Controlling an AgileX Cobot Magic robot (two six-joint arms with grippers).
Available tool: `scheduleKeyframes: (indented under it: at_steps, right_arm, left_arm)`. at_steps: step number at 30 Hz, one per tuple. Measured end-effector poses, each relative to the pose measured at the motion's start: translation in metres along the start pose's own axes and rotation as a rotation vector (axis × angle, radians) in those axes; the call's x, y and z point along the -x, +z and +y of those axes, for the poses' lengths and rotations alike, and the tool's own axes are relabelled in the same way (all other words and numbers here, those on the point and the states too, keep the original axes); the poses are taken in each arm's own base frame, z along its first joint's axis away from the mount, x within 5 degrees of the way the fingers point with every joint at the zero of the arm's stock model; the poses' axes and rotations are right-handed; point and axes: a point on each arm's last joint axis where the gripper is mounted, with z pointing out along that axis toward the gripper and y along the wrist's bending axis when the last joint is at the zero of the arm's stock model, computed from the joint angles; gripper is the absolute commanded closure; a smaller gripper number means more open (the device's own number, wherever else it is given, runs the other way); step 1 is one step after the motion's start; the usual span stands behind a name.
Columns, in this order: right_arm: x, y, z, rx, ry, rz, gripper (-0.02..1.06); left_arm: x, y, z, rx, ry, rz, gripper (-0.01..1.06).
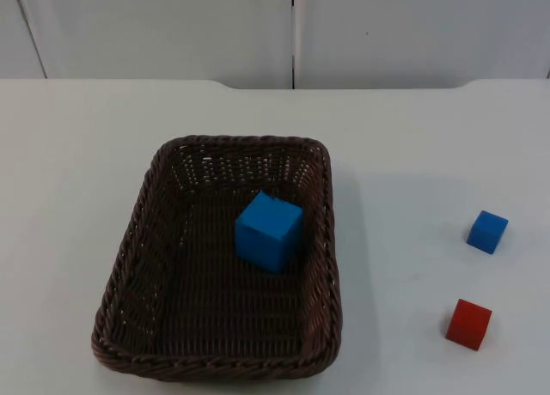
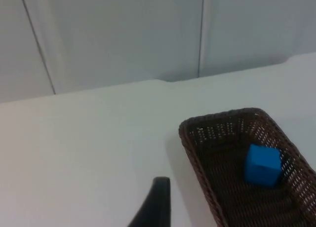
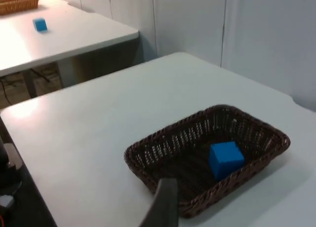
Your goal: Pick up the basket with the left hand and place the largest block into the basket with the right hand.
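Brown wicker basket on tabletop, large blue block inside, small blue block and red block right of basket, my end effectors' finger state indiscernible.

Even, bright overhead light; soft shadow right of basket (faint); glare on table tops at left in right wrist view; wrist views slightly soft, mild haze.
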Motion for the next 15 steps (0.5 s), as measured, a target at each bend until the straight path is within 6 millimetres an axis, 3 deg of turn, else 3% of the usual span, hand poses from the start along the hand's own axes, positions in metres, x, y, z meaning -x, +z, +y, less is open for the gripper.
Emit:
scheduleKeyframes:
  at_steps: [6,11,15]
  right_arm:
    - [-0.004,-0.002,0.000,-0.006,-0.007,0.033,0.30]
    - [-0.010,-0.003,0.000,-0.005,0.003,0.109,0.30]
    - [-0.011,-0.004,0.000,-0.004,0.013,0.131,0.30]
  left_arm:
    - [-0.011,-0.010,0.001,0.025,-0.009,-0.017,0.21]
    - [-0.052,0.013,0.007,0.073,-0.028,0.073,0.21]
    - [-0.065,0.022,0.012,0.120,-0.056,0.140,0.21]
